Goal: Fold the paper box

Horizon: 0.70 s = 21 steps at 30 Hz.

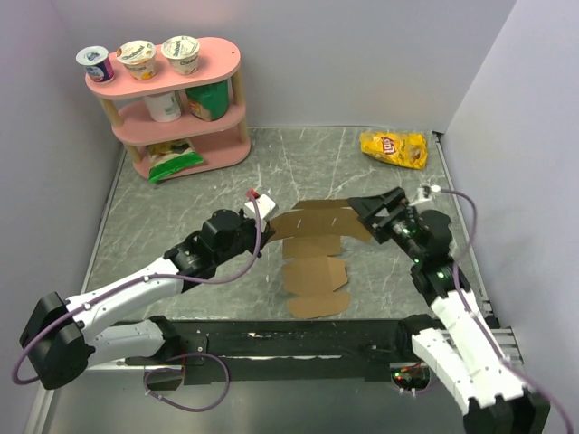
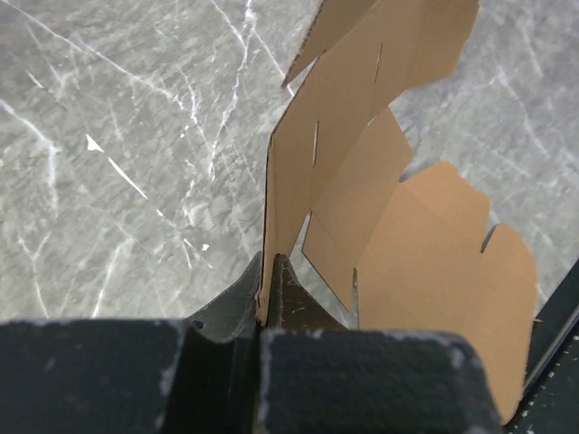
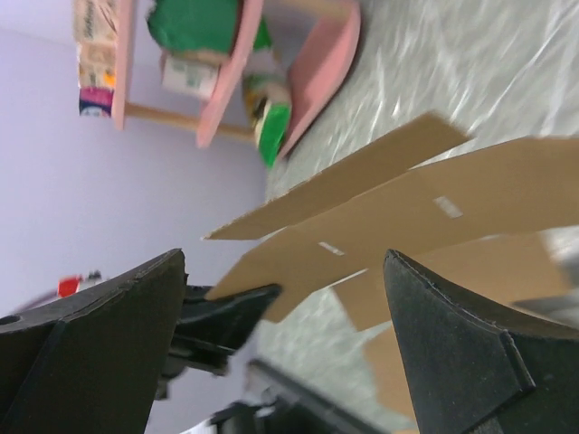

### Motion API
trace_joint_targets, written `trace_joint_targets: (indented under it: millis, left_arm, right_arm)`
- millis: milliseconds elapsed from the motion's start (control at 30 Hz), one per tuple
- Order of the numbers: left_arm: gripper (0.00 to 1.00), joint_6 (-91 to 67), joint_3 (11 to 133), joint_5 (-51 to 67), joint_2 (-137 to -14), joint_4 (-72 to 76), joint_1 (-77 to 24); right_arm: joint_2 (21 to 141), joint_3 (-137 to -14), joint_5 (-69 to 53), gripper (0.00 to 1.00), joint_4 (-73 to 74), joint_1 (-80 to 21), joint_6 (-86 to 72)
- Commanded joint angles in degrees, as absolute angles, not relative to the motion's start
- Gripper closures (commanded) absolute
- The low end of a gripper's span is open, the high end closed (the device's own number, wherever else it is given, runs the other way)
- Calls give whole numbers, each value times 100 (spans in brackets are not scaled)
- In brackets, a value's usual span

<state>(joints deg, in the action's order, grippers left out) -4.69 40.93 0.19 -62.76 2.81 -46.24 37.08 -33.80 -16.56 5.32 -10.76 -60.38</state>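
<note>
The paper box (image 1: pixel 314 259) is a flat brown die-cut sheet with rounded flaps, lying mid-table with its far part lifted. My left gripper (image 1: pixel 270 231) is shut on the sheet's left edge. In the left wrist view the cardboard (image 2: pixel 362 181) stands up on edge, pinched between the two fingertips of that gripper (image 2: pixel 269 271). My right gripper (image 1: pixel 366 210) is at the sheet's far right end and stands open. In the right wrist view its fingers (image 3: pixel 136 307) are spread wide, with the raised cardboard (image 3: pixel 434 217) beyond the gap between them and nothing gripped.
A pink shelf (image 1: pixel 172 99) with yogurt cups and packets stands at the back left. A yellow chip bag (image 1: pixel 393 147) lies at the back right. Walls close in the table on the left, back and right. The arms' base rail (image 1: pixel 298 339) runs along the near edge.
</note>
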Motion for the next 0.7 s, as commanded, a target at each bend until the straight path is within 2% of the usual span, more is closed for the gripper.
trace_joint_targets:
  millis: [0,367,467,667]
  left_arm:
    - [99,-62,4069,-773,-6126,633,-5000]
    - [99,264,4025,-1318,-6161,659,-5519]
    - [99,211,4052,-1318,-6205,624,-5519]
    - [99,132,4122,-1423,-6407,563,-5511]
  right_arm:
    - [4454,-3463,-1284,4,-289,-1633,-7100]
    - [5334,-3261,-335,7,-913,-2214,-7603]
    - [5589,-3121,-202,11,-1298,-2329,-7603]
    - [6091,-2840,-53,30,-1635,-2592,-7673]
